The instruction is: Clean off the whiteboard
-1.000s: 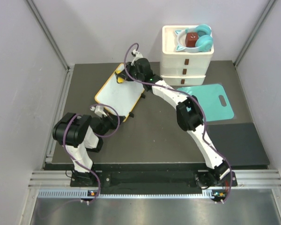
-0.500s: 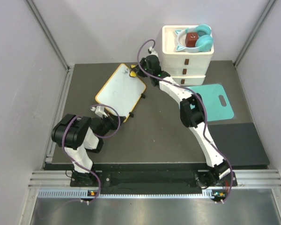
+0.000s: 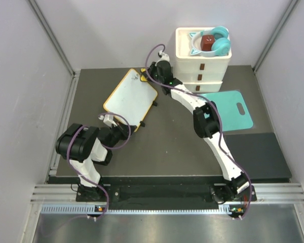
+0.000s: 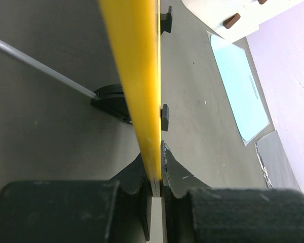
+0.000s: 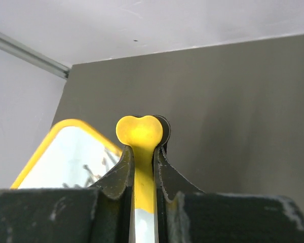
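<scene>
Whiteboard [image 3: 130, 98] propped up at a slant on the far-left part of the table [image 3: 167, 147], its long axis running from the near-left toward the far edge. Left gripper [image 3: 111, 121] sits at the board's near short edge, jaws pinched narrow on the yellow frame. Right gripper [image 3: 146, 75] sits at the opposite, far corner, jaws clamped on a small yellow tool [image 5: 140, 132], likely the eraser. The white face thus lies below and to the near-left of the right jaws, so the right arm is the one placed to wipe and the left to steady. Overhead view gives the whole layout, with the drawer unit [image 3: 202, 61] at the far edge and the teal cutting board [image 3: 228, 109] to the right, but shows hardly any writing. Right wrist view shows faint black marks [image 5: 91, 172] on the white face just beside the tool; whether the tool touches the face cannot be told. Left wrist view shows the frame [image 4: 137, 76] edge-on between the left fingers [image 4: 178, 176], with two black feet [image 4: 164, 117] along one side
</scene>
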{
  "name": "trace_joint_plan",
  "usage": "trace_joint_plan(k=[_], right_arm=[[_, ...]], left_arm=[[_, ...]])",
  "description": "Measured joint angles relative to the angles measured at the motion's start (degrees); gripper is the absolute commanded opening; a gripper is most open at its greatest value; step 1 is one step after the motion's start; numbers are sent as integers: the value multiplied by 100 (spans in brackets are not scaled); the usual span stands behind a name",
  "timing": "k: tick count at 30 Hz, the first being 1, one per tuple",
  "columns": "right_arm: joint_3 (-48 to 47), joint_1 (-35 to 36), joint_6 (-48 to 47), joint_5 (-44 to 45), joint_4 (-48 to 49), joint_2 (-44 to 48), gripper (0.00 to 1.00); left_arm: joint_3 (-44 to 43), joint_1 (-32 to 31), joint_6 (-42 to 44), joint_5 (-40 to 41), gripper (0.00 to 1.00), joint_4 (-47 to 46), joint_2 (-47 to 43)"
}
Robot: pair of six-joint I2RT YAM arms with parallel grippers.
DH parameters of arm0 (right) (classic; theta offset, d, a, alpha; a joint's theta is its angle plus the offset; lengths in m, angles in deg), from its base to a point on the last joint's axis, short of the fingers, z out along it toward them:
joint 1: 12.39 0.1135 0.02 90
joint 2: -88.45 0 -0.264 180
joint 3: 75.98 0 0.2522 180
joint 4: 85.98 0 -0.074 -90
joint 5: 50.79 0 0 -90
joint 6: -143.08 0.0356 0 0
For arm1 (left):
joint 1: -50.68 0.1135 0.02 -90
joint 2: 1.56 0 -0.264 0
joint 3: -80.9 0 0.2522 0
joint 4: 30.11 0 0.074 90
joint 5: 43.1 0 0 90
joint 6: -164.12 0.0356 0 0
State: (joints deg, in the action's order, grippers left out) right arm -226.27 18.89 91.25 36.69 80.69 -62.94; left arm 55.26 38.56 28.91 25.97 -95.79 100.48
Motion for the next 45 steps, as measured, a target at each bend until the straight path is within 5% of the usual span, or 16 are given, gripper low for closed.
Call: trace_joint_plan(k=[18, 28, 45], right_arm=[[79, 485, 208, 385, 1226, 55, 0], [361, 164, 1180, 352, 1482, -52, 0], [293, -37, 1147, 238, 1414, -114, 0]], left_arm=[[-2, -192, 210, 284, 0, 164, -129], [-4, -208, 216, 284, 0, 201, -170], [-2, -262, 387, 289, 0, 197, -216]])
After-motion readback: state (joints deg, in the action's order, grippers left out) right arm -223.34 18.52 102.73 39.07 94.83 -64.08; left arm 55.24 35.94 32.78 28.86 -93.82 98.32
